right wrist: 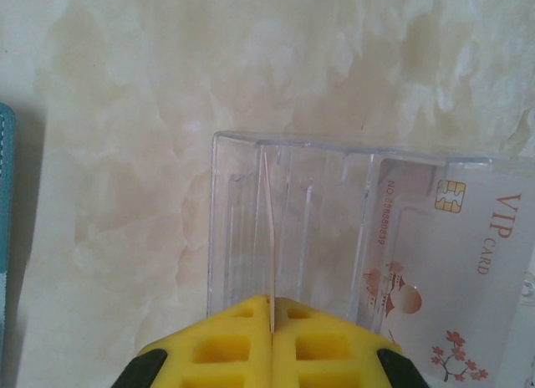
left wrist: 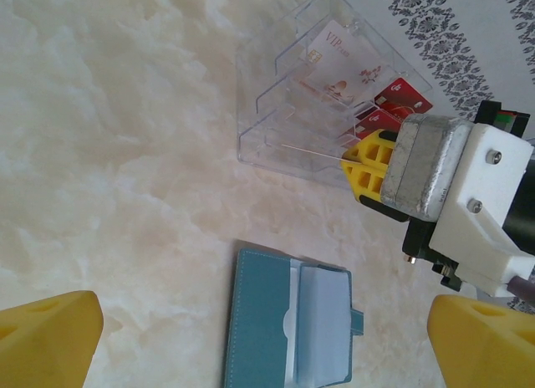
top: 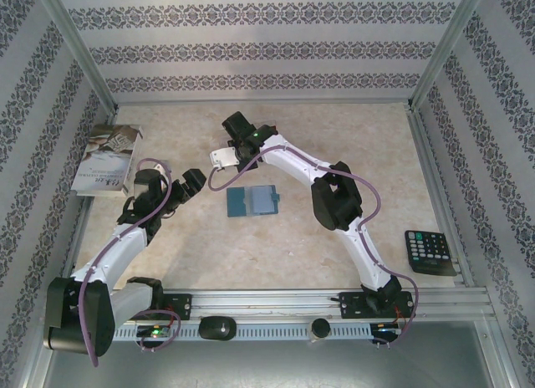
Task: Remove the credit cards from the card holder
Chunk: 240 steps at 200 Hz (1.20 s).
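The teal card holder (top: 252,200) lies open and flat on the table, and its two panels (left wrist: 288,325) sit just ahead of my left gripper (left wrist: 267,354). That gripper (top: 177,181) hovers left of the holder, open and with nothing between its fingers. My right gripper (top: 219,160) is shut on a thin credit card (right wrist: 268,229), seen edge-on and held upright in a slot of the clear tray (right wrist: 292,166). More credit cards rest in the tray (left wrist: 276,112): a whitish VIP card (left wrist: 338,66) and red ones (left wrist: 393,99). The yellow right fingers (left wrist: 372,166) are at the tray's near edge.
A white booklet (top: 107,158) lies at the left wall. A black calculator (top: 430,252) sits at the right near corner. Patterned walls enclose the table on three sides. Bare marble table (top: 351,137) stretches behind and to the right of the right arm.
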### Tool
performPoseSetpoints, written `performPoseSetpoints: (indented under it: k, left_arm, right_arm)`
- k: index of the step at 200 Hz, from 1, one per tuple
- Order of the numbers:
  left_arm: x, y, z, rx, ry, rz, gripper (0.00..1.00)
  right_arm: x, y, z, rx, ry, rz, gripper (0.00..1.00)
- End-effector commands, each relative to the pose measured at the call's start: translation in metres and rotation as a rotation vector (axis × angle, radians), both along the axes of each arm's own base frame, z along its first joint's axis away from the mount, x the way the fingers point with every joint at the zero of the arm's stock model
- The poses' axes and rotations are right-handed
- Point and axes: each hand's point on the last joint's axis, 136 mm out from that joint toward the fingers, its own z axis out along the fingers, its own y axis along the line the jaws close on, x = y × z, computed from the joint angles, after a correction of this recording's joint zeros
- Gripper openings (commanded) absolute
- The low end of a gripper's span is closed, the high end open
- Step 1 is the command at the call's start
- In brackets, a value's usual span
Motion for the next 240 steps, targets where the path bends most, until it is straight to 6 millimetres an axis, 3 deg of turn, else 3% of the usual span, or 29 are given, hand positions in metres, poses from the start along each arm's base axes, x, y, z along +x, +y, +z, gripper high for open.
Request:
performPoseSetpoints:
  k: [1, 140, 180, 206, 240]
  left_arm:
    - [-0.001, 0.003, 0.003, -0.016, -0.017, 0.006, 1.00]
    - [0.000, 0.003, 0.001, -0.021, -0.014, 0.007, 1.00]
    - [-0.001, 0.002, 0.001, -0.023, -0.015, 0.005, 1.00]
    - [0.000, 0.002, 0.002, -0.026, -0.018, 0.002, 1.00]
    - [0.000, 0.001, 0.000, -0.032, -0.014, 0.001, 1.00]
  right_arm:
    - [0.006, 0.004, 0.009, 0.024, -0.020, -0.029, 0.00]
    - [0.009, 0.002, -0.021, 0.018, 0.013, -0.059, 0.00]
    - [0.012, 0.003, -0.022, 0.023, -0.001, -0.063, 0.17]
    - [0.013, 0.004, -0.022, 0.029, -0.010, -0.065, 0.18]
    - [0.025, 0.007, -0.008, 0.057, -0.073, -0.086, 0.22]
